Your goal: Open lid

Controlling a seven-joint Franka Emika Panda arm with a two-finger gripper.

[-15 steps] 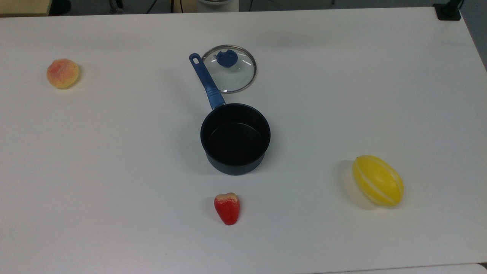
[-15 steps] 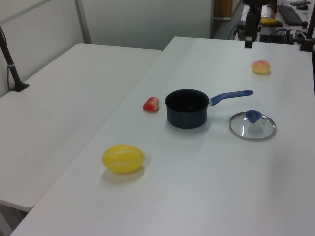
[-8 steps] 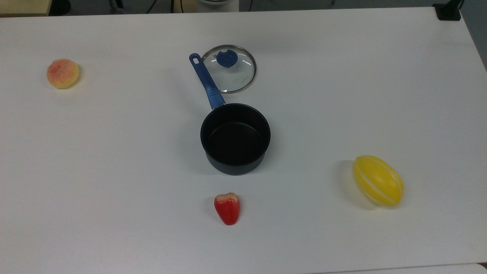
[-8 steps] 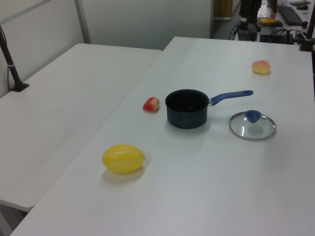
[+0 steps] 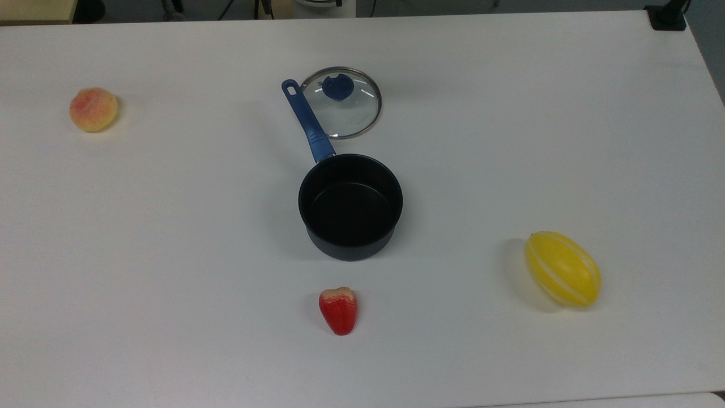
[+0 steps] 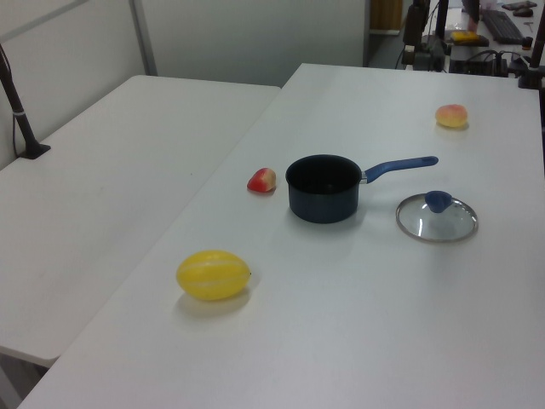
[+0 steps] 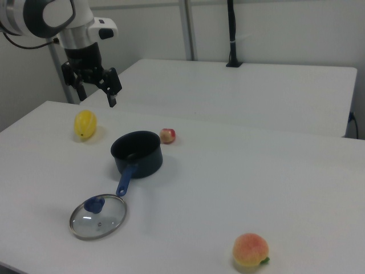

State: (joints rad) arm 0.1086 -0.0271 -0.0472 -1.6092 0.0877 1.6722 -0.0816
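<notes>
1. Lid point(image 5: 346, 107): the clear glass disc with its blue knob point(image 5: 338, 86) lies flat on the white surface point(image 5: 170, 226), just beside the saucepan's blue handle point(image 5: 308, 122) and off the saucepan point(image 5: 350, 207) altogether. In the left view the lid point(image 6: 437, 218) sits near the pan point(image 6: 324, 187) on the left view's right.
2. Saucepan mouth is uncovered and looks empty, so the task reads as essentially done.
3. Hand point(image 7: 94, 91): it hangs high in the air in the right view, well apart from the lid point(image 7: 98, 217), fingers spread wide and holding nothing.
4. Risk: a further descent toward the knob could lift the lid off the surface for no purpose, or set it back over the pan and undo the result.
5. Risk: the rim lies so close to the handle that any nudge to the pan could slide or tip the glass.
6. Risk: a sweeping return path could clip the yellow melon point(image 5: 563, 269), the red fruit point(image 5: 338, 310) or the peach point(image 5: 93, 109), all loose and likely to roll.
</notes>
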